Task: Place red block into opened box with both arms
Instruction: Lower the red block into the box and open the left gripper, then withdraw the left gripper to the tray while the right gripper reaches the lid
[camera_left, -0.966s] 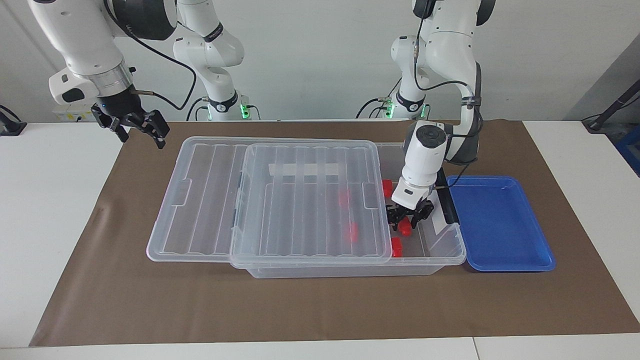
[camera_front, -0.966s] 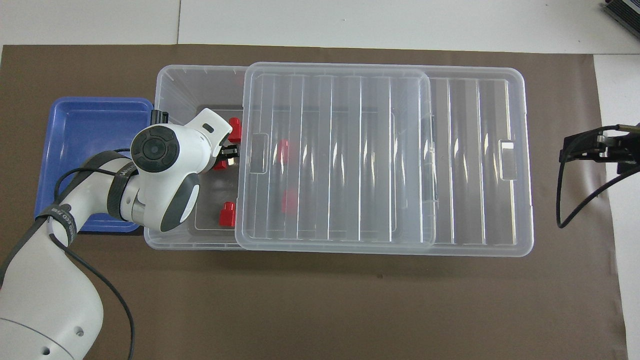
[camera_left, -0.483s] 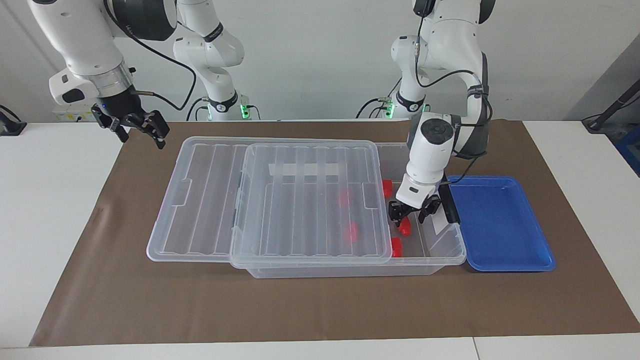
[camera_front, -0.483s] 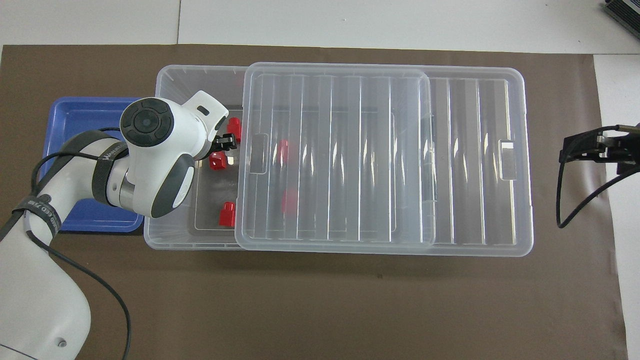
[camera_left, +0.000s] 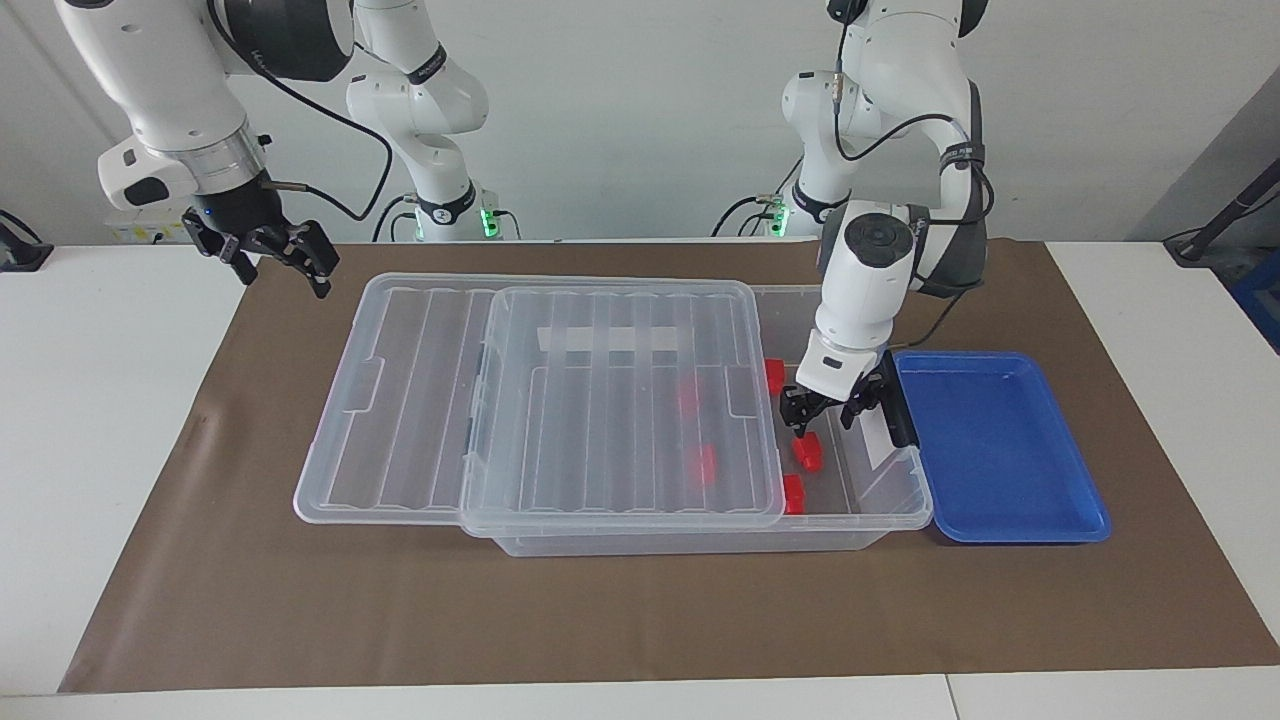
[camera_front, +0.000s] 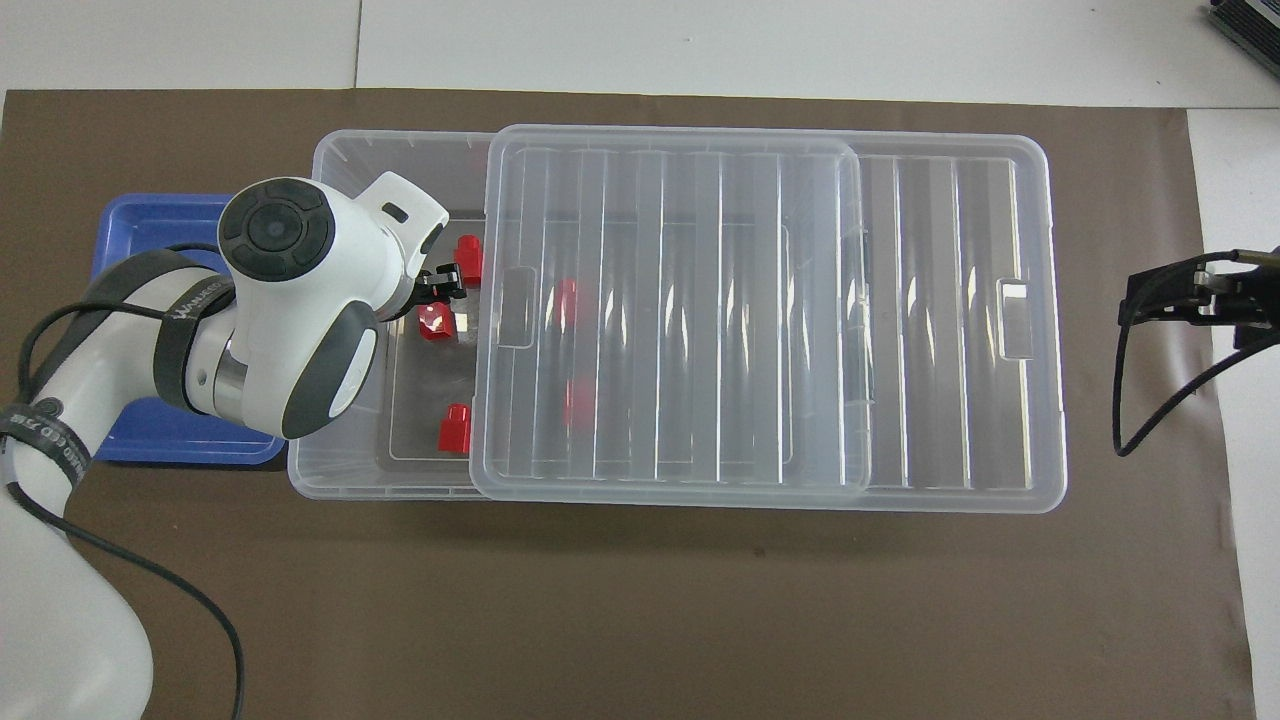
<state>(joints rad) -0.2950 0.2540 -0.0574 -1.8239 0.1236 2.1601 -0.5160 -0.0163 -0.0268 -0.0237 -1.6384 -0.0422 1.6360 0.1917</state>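
Five red blocks are counted inside the box (camera_left: 905, 490); the latest red block (camera_left: 808, 455) lies released below the left gripper (camera_left: 828, 410), fingers open. Right gripper (camera_left: 275, 255) is parked open at 10 o'clock. Lid closure is judged next.

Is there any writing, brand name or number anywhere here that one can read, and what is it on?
Black strap on the white left arm: white lettering, too blurred to read.
White strip label on the large clear plastic box: no writing visible.
No other text can be made out.
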